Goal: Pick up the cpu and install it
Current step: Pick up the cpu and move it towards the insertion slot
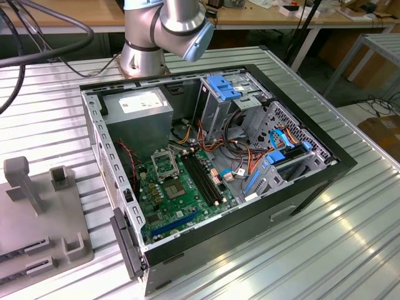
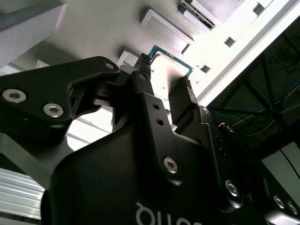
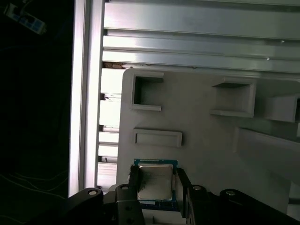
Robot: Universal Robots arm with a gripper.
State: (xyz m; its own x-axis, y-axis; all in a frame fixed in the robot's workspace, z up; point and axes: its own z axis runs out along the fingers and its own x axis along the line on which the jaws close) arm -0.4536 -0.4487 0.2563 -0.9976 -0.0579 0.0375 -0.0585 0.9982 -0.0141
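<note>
Cpu between fingers, over grey fixture

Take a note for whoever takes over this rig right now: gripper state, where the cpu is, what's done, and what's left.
Gripper: shut on the cpu, clamped across two opposite edges.
The cpu: over the grey fixture tray; cannot tell whether it rests on the tray or is lifted.
Done: the cpu is gripped.
Left: the install. The cpu is not at the socket frame on the green motherboard inside the open case.
</note>
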